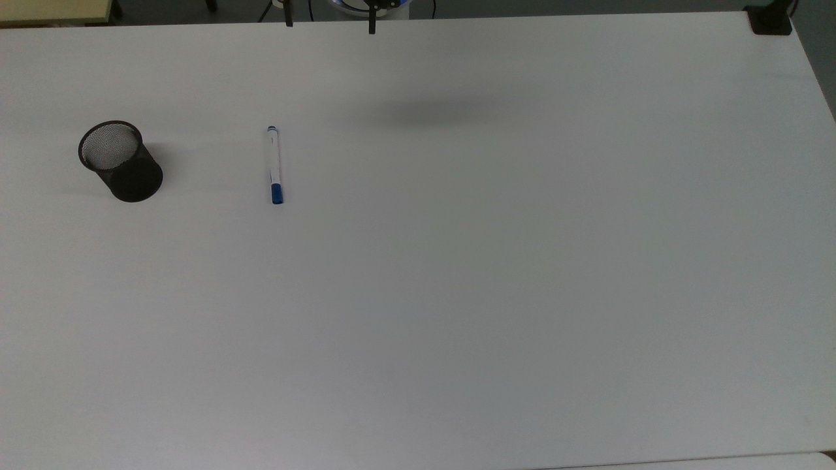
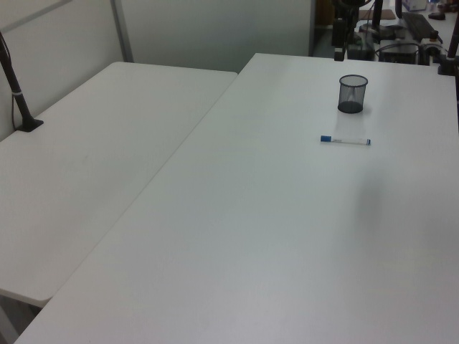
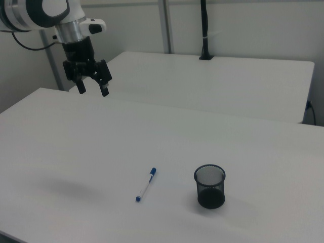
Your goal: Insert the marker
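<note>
Right view: marker (image 3: 146, 185) lies flat on the table (image 3: 101, 142), cup (image 3: 209, 186) upright at its 3 o'clock, apart. Far at 10 o'clock the fingers (image 3: 92, 87) hang spread, holding nothing, high above the table. Top view shows wide bare table (image 1: 490, 294) at the marker's (image 1: 274, 165) 3 o'clock.

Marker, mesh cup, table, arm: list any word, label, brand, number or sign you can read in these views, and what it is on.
None can be read.
Marker: faint dark marks on the white barrel, too small to read.
Black mesh cup: no text visible.
White table: no text visible.
Gripper, jaws open, above the table: no text visible.
</note>
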Motion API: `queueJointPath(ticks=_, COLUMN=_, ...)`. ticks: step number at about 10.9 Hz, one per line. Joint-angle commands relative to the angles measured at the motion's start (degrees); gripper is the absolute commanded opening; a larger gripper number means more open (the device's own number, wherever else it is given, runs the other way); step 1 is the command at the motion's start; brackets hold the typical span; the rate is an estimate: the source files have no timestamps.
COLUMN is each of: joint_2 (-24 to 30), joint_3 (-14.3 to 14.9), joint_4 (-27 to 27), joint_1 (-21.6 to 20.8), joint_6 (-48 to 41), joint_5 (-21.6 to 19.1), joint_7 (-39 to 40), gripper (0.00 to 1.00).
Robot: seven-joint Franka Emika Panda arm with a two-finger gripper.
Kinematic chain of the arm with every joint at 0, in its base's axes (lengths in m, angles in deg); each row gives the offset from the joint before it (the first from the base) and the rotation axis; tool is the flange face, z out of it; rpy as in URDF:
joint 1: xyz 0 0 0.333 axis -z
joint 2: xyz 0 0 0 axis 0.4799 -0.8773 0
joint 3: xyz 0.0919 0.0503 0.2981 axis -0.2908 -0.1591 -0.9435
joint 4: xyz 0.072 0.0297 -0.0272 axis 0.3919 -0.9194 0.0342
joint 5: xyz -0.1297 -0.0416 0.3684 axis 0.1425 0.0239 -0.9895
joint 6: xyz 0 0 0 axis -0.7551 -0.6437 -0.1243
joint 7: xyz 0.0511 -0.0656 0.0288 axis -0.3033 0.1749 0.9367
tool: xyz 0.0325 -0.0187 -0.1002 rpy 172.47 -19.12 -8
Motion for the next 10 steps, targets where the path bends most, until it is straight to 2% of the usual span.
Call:
queueJointPath(ticks=1, joint_2=0.2, joint_3=0.3, joint_4=-0.9, joint_1=-0.6, joint_6=-0.6, joint_5=-1.1, joint_7=-0.7, gripper=1.0)
queueJointPath(ticks=7, joint_2=0.1, joint_3=0.3, joint_4=-1.1, joint_1=-0.2, joint_6=-0.2, joint_5=-1.1, joint_7=-0.6, gripper=1.0)
queueJointPath(ticks=8, joint_2=0.1, joint_3=0.3, joint_4=-2.4, joint_1=0.2, joint_6=0.6, joint_5=-0.5, joint_7=-0.3, gripper=1.0)
queueJointPath(ticks=10, joint_2=-0.3, joint_3=0.5, joint_4=-3.5, joint_1=4.1, joint_6=2.9, joint_5=-0.3, joint_7=1.9, gripper=1.0)
